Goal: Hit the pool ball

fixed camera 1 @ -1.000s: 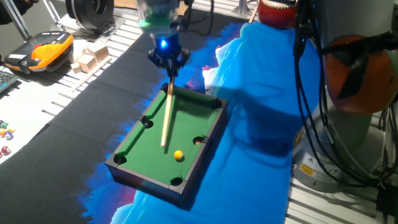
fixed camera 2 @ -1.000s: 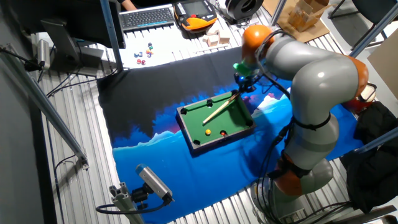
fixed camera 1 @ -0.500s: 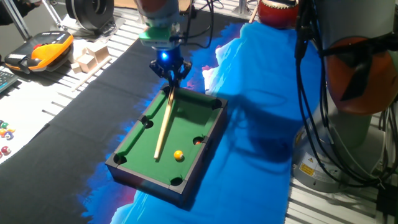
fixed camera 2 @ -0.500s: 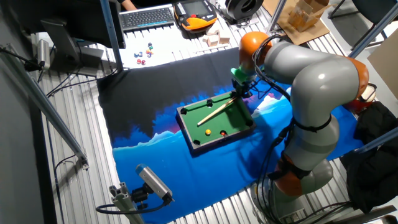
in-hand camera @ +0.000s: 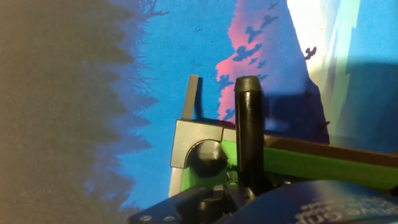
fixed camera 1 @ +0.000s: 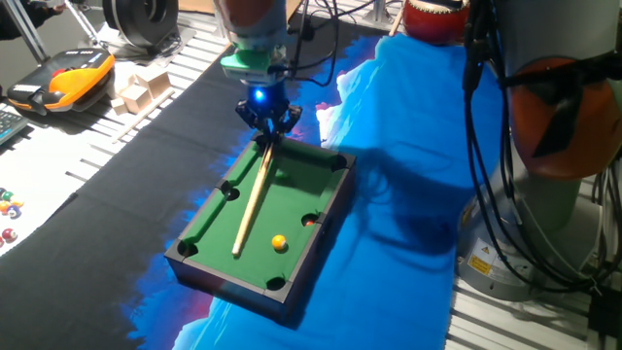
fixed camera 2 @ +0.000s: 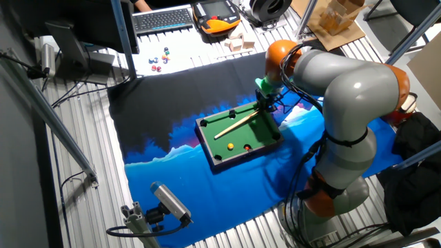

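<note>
The pool ball (fixed camera 1: 279, 242) is a tiny glossy yellow ball on the green felt of the mini pool table (fixed camera 1: 282, 185), near its front end; it also shows in the other fixed view (fixed camera 2: 230, 146). My gripper (fixed camera 1: 267, 122) hangs over the table's far end, shut on the butt of a wooden cue stick (fixed camera 1: 251, 202). The cue slants down across the felt. Its tip rests just left of the ball, a short gap away. A reddish ball (fixed camera 1: 311, 221) sits by the right side pocket. The hand view shows the cue's black butt end beside a corner pocket (in-hand camera: 207, 157); the ball is out of that view.
Blue cloth (fixed camera 1: 389, 126) lies under and to the right of the table, black cloth (fixed camera 1: 146, 165) to the left. Small multicoloured balls (fixed camera 1: 8, 209), wooden blocks (fixed camera 1: 136, 87) and an orange-black device (fixed camera 1: 63, 83) lie at the far left. The robot's base and cables (fixed camera 1: 544, 146) stand at the right.
My gripper has shifted slightly toward the table and the cue has slid forward along the felt, its tip passing to the left of the ball. The yellow ball has not moved.
</note>
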Robot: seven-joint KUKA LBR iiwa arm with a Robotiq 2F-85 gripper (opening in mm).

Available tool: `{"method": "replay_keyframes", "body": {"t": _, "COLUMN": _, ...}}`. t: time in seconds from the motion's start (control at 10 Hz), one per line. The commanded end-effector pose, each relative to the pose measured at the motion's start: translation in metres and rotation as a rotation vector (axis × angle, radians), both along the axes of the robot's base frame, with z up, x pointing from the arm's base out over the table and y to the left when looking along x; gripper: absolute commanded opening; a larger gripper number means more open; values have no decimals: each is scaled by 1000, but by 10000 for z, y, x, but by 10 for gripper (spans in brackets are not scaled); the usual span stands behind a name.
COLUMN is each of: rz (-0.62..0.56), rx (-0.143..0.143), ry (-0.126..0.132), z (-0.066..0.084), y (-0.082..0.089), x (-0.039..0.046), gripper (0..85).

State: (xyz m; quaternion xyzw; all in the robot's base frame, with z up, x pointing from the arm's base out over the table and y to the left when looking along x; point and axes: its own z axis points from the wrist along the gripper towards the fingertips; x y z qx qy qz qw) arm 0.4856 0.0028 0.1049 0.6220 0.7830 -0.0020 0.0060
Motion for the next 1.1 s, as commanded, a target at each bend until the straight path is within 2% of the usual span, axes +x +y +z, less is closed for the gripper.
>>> {"method": "replay_keyframes", "body": {"t": 0.0, "rz": -4, "rx": -2, "ry": 0, "z": -8, "y": 2, "x": 6, "gripper": 170}}
{"method": "replay_keyframes", "body": {"t": 0.1, "rz": -7, "rx": -5, "ry": 2, "z": -14, "y": 8, "x": 9, "gripper": 340}}
{"method": "replay_keyframes", "body": {"t": 0.4, "rz": -13, "rx": -3, "ry": 0, "z": -6, "y": 30, "x": 16, "gripper": 340}}
{"method": "replay_keyframes", "body": {"t": 0.5, "rz": -1, "rx": -4, "ry": 3, "z": 48, "y": 26, "x": 15, "gripper": 340}}
{"method": "replay_keyframes", "body": {"t": 0.8, "rz": 56, "rx": 38, "ry": -24, "z": 404, "y": -24, "x": 65, "gripper": 340}}
{"method": "replay_keyframes", "body": {"t": 0.9, "rz": 103, "rx": 55, "ry": -39, "z": 499, "y": -50, "x": 60, "gripper": 170}}
{"method": "replay_keyframes", "body": {"t": 1.0, "rz": 170, "rx": 49, "ry": -41, "z": 569, "y": -75, "x": 46, "gripper": 0}}
